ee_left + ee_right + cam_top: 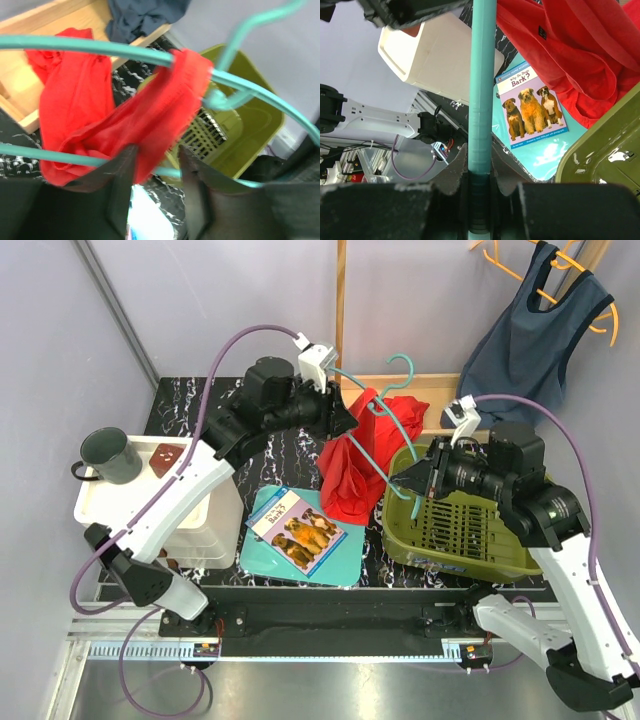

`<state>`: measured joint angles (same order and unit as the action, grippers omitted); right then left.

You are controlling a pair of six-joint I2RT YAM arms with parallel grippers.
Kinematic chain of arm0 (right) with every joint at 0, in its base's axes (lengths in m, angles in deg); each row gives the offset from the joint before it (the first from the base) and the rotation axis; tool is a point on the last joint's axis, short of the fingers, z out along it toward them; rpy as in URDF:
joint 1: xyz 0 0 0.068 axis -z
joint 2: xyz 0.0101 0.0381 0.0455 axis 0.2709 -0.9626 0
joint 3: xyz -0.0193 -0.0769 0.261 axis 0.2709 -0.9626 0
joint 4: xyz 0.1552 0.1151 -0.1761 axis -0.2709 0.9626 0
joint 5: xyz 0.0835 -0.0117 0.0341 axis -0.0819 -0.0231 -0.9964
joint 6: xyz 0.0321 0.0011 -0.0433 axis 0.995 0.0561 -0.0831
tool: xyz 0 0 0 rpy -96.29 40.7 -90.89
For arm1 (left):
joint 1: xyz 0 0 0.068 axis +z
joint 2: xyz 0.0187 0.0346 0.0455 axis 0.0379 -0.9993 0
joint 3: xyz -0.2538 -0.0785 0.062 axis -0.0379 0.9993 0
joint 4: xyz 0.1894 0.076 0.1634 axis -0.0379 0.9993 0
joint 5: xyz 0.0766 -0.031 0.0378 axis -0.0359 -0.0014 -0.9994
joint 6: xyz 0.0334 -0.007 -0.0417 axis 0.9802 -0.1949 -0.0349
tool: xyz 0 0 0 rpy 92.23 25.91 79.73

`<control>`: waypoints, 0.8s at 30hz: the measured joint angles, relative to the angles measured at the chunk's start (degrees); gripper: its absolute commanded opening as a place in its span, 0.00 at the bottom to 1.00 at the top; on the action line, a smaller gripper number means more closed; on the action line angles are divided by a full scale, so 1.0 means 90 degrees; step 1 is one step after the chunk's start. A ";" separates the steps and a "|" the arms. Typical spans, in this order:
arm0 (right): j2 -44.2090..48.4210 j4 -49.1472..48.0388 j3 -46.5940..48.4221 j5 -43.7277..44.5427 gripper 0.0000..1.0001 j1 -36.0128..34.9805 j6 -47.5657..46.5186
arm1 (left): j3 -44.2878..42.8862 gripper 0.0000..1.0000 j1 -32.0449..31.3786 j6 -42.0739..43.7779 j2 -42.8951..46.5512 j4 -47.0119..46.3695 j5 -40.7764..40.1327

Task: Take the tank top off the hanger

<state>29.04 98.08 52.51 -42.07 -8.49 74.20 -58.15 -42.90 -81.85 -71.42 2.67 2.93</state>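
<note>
The red tank top (pixel 352 470) hangs bunched over a teal hanger (pixel 378 408) held above the middle of the table. My right gripper (pixel 400 485) is shut on the hanger's bar (pixel 482 75), which runs straight out between its jaws (pixel 480 150). My left gripper (pixel 350 420) is at the tank top's upper left. In the left wrist view its jaws (pixel 156 150) stand apart, and the lower edge of the red cloth (pixel 75 100) drapes from the hanger (pixel 125 50) down to the fingertips. The red cloth (pixel 580 55) fills the upper right of the right wrist view.
An olive basket (pixel 470 535) sits under the right gripper. A dog book (pixel 297 528) lies on a teal mat at the front. At the left, a white bin (pixel 190 520) carries a dark mug (pixel 110 455). A navy top (pixel 535 340) hangs at the back right.
</note>
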 measured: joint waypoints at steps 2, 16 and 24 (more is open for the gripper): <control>0.0124 0.0002 -0.0095 0.0005 0.00 0.0002 0.0056 | -0.0189 0.10 0.0000 0.0022 -0.0182 0.0102 -0.0068; 0.1321 0.0427 -0.0780 0.0265 0.00 0.0022 0.0335 | -0.1256 0.00 0.0345 -0.0498 -0.0682 0.0350 -0.0704; 0.2081 0.0957 -0.0935 0.0376 0.00 0.0022 0.0493 | -0.1316 0.00 0.1219 -0.1547 -0.0797 0.0075 -0.1107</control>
<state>47.77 106.69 44.10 -38.68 -8.29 78.64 -69.99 -31.93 -95.77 -78.59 3.35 -7.04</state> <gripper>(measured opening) 0.180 0.019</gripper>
